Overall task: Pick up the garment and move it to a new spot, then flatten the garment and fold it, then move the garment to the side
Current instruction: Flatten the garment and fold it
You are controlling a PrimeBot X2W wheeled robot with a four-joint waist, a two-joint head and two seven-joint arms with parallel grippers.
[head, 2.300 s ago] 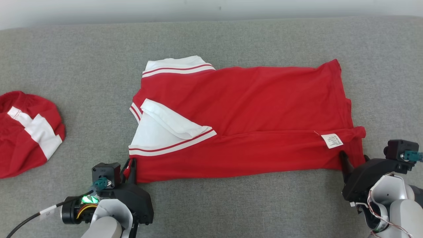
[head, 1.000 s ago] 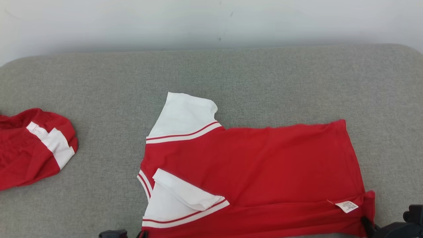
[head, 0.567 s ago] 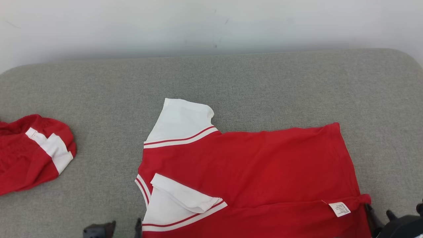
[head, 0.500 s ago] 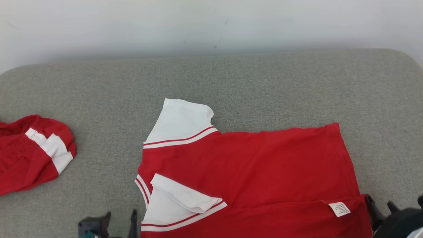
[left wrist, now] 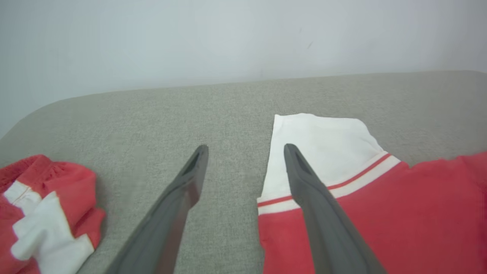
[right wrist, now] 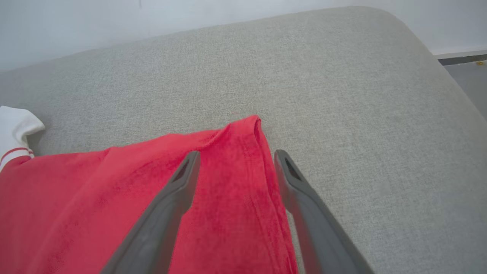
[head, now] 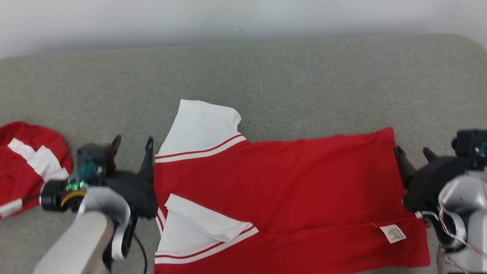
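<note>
Red jersey point(head: 304, 179) is lying freshly released, six-o'clock edge folded. Left end effector point(head: 133, 139) and right end effector point(head: 412, 149) are gaping empty, nearing its twelve-o'clock corners.

My right gripper point(right wrist: 236, 154) spreads its dark fingers point(right wrist: 171, 205) over the red cloth garment point(right wrist: 114, 198) (contact unclear) on grey woven upholstery point(right wrist: 342, 95).

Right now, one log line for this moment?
left tool: open, beside white sleeve | right tool: open, at hem | red shirt: not held
</note>
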